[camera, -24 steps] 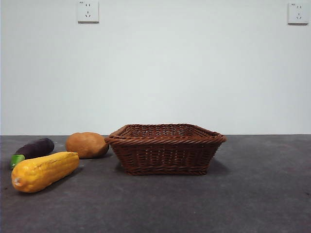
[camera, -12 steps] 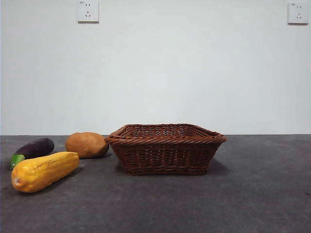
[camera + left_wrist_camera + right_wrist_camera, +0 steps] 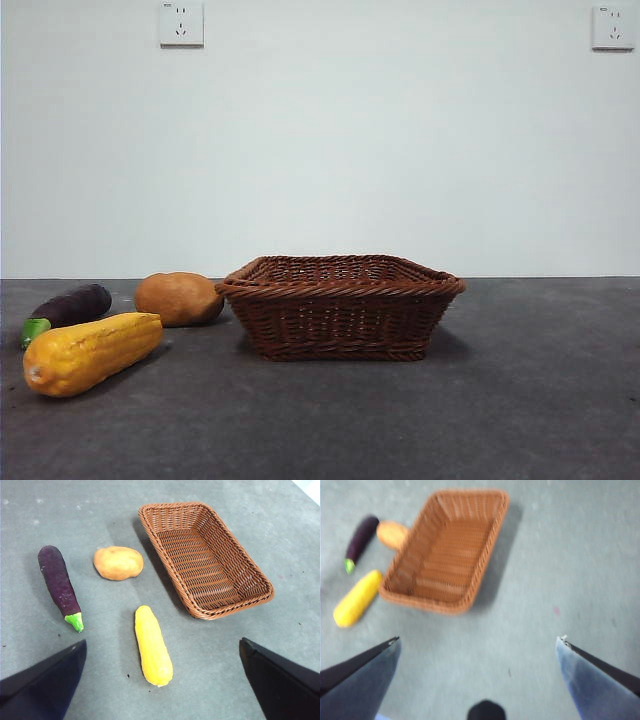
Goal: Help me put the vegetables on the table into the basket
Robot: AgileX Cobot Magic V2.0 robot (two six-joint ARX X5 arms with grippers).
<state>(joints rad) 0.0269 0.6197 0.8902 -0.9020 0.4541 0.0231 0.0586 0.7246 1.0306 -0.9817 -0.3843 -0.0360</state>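
The brown wicker basket (image 3: 340, 305) stands empty at the middle of the dark grey table (image 3: 500, 400). To its left lie the yellow corn cob (image 3: 90, 352), the orange-brown potato (image 3: 178, 298) and the purple eggplant (image 3: 68, 308). In the left wrist view the corn (image 3: 152, 645), potato (image 3: 118, 563), eggplant (image 3: 60, 586) and basket (image 3: 207, 560) lie below my open, empty left gripper (image 3: 162, 680). The right wrist view is blurred; it shows the basket (image 3: 447, 550), corn (image 3: 357, 597), potato (image 3: 391, 534) and eggplant (image 3: 360, 539) below my open, empty right gripper (image 3: 477, 665). Neither arm shows in the front view.
A white wall with two sockets (image 3: 181, 23) stands behind the table. Bare table surface lies to the right of the basket and in front of it.
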